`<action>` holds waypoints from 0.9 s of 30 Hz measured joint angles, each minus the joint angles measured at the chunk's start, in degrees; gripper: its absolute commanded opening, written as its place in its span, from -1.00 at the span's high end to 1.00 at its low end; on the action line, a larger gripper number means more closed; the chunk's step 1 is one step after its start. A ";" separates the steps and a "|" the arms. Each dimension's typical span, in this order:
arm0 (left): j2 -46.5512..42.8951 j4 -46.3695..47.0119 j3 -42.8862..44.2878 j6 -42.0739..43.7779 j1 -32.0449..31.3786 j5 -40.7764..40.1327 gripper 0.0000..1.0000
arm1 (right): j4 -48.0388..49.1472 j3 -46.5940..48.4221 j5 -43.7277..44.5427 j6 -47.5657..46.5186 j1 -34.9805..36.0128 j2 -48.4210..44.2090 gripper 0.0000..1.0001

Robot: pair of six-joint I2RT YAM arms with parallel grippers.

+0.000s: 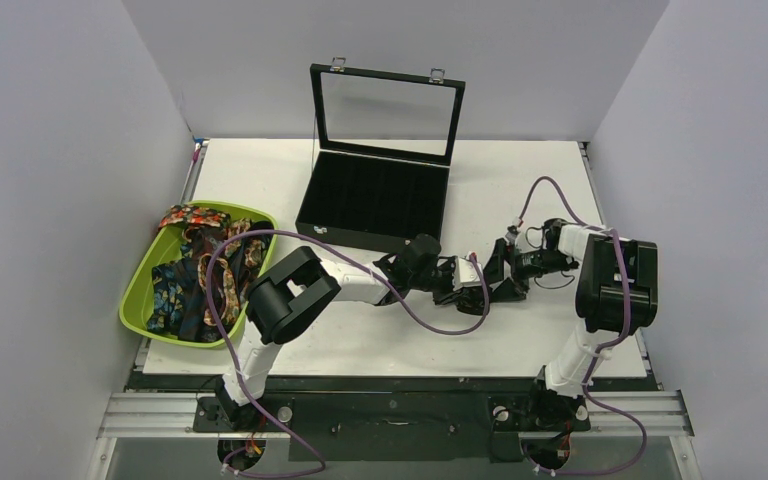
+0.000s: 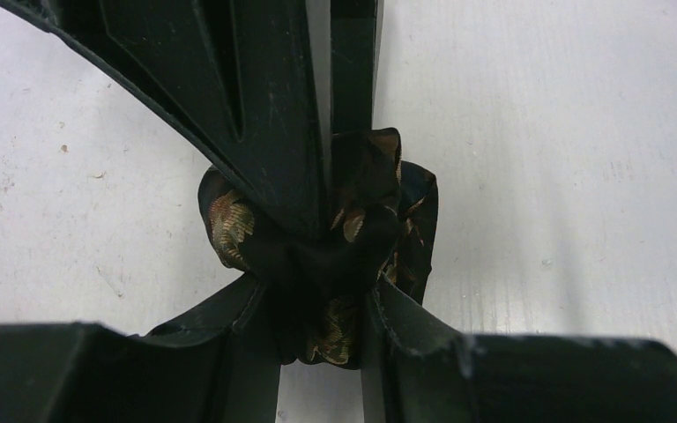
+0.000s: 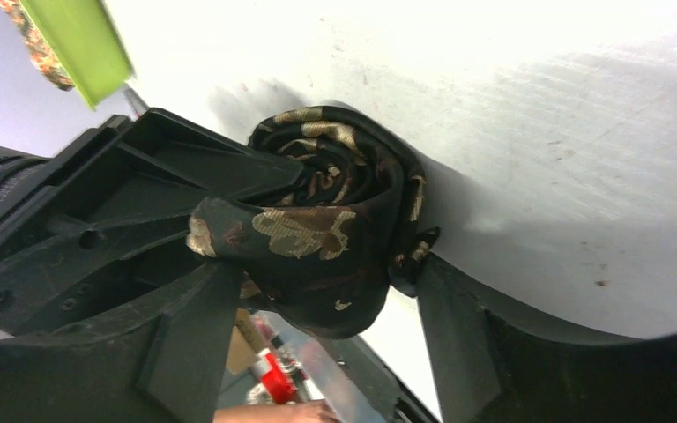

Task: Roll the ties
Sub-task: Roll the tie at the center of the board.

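Observation:
A dark tie with tan-gold florals (image 3: pixel 317 225) is wound into a tight roll, held just above the white table between both grippers. In the left wrist view my left gripper (image 2: pixel 317 286) is shut on the tie (image 2: pixel 353 229), pinching the core of the roll. My right gripper (image 3: pixel 322 269) stands wide, one finger on each side of the roll and brushing its outer wrap. From above, the left gripper (image 1: pixel 465 288) and the right gripper (image 1: pixel 505 275) meet tip to tip at mid table, hiding the roll. More ties (image 1: pixel 205 275) lie heaped in a green bin.
The green bin (image 1: pixel 135 300) sits at the table's left edge. A black compartment box (image 1: pixel 375 205) with its glass lid raised stands at the back centre. Purple cables loop over both arms. Grey walls close in on three sides.

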 measured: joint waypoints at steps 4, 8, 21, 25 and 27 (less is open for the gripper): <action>0.00 -0.07 0.00 -0.02 0.00 -0.11 0.93 | 0.61 -0.37 -2.32 1.90 0.09 -0.02 0.29; -0.13 -0.09 -0.33 -0.15 0.20 -0.37 0.88 | 0.39 -0.37 -2.56 2.10 -0.04 -0.66 0.97; -0.87 2.60 -4.85 -3.65 0.50 -0.68 -0.75 | -0.33 0.35 -1.29 -0.28 2.43 -1.64 1.00; -2.27 2.86 -6.80 -4.52 0.48 -0.90 -0.95 | -0.92 0.42 -0.74 -1.68 3.23 -1.75 1.00; -3.17 3.13 -8.04 -4.66 0.48 -1.07 -0.94 | -1.33 0.52 -0.35 -2.51 3.69 -2.05 1.00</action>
